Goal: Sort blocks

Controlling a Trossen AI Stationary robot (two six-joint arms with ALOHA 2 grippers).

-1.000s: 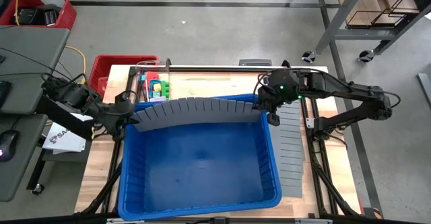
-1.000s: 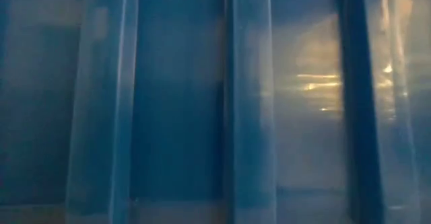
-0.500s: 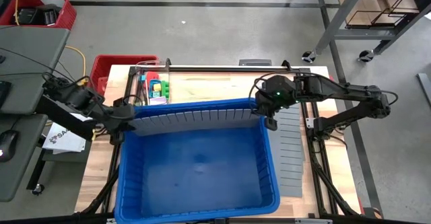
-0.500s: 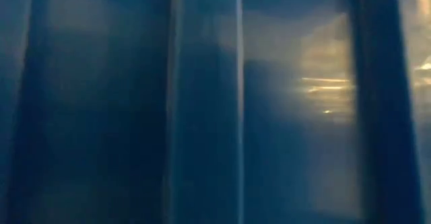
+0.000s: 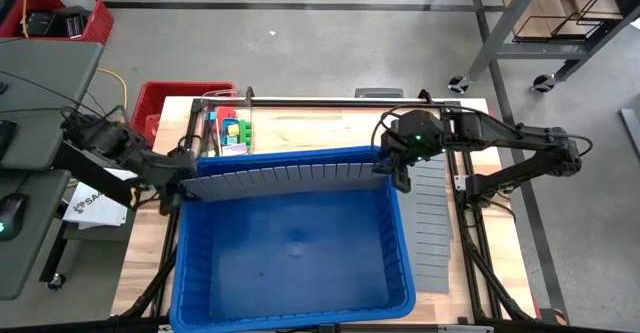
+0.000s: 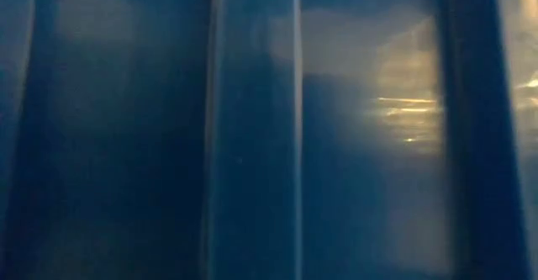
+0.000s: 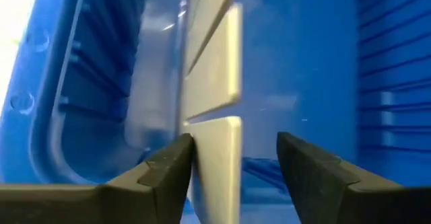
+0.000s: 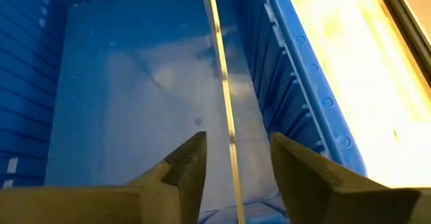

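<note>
High view: wooden counter (image 5: 300,128) on a grey concrete floor; red crate (image 5: 165,98) beside its far left corner, metal rack at far right. Large blue bin (image 5: 300,303) fills most of the counter. Grey divider panel (image 5: 285,176) stands in the bin along its far wall; a second panel (image 5: 432,223) lies flat to the bin's right. Blocks (image 5: 234,132) sit clustered in a tray behind the bin, far left. Left tool (image 7: 236,160): fingers apart, panel end between them, against one finger. Right tool (image 8: 236,163): fingers apart, straddling the panel's other end. Low view shows only blue bin wall; block count cannot be made out.
</note>
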